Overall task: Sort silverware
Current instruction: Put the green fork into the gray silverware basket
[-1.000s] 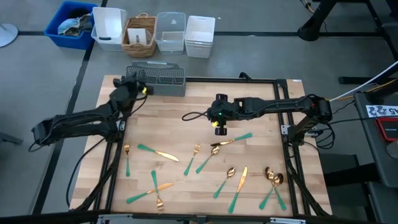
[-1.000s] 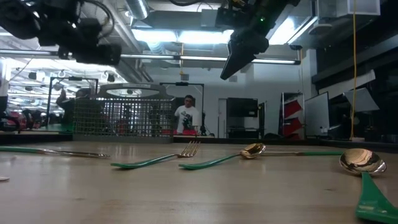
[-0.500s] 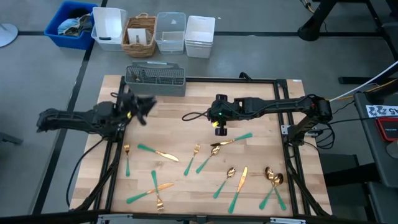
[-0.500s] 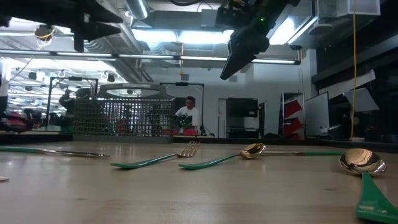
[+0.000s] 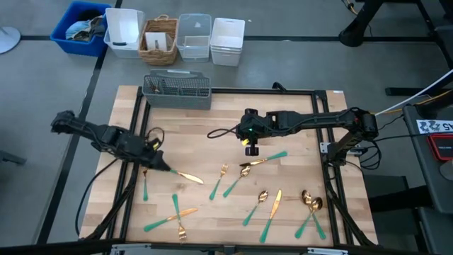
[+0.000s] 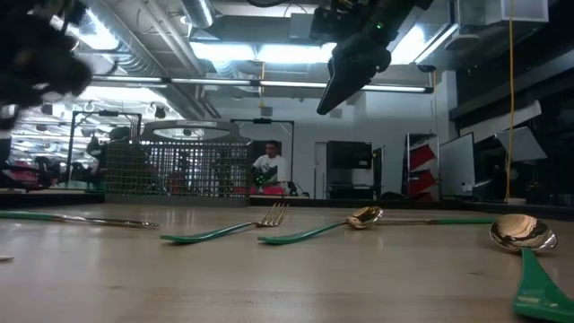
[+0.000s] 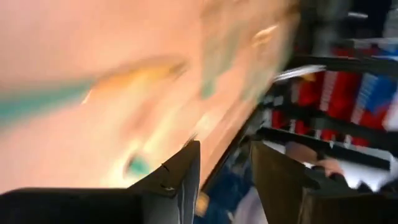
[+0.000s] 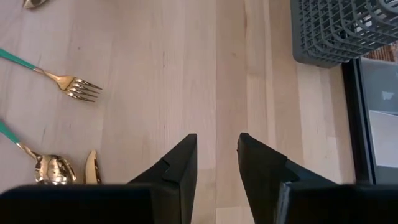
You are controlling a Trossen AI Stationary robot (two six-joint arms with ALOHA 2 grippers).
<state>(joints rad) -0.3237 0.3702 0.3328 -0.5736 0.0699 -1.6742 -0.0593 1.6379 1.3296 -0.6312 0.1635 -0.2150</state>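
Note:
The silverware, gold heads on slim teal handles, lies scattered over the near half of the wooden table: a knife (image 5: 185,176), forks (image 5: 219,179) (image 5: 144,180), spoons (image 5: 310,204), another knife (image 5: 273,211) and more. My left gripper (image 5: 160,165) is open and hangs low at the handle end of the left knife; the left wrist view is blurred. My right gripper (image 5: 249,146) is open above the table's middle with nothing between its fingers (image 8: 180,163). A fork (image 8: 69,84) and a spoon (image 8: 52,168) lie on the wood ahead of it.
A grey wire caddy (image 5: 177,91) stands at the table's far left edge. Several bins and a basket (image 5: 158,41) sit on the floor beyond it. Black frame rails (image 5: 331,177) run along the table's sides, and a cable (image 5: 221,130) loop sticks out from my right wrist above the middle. A person (image 6: 266,169) shows in the room behind.
My left arm has swung from the grey caddy toward the table's near edge and gone down. Its wrist has rolled, and its gripper now points at the left knife's handle. My right arm has kept still. No silverware has moved.

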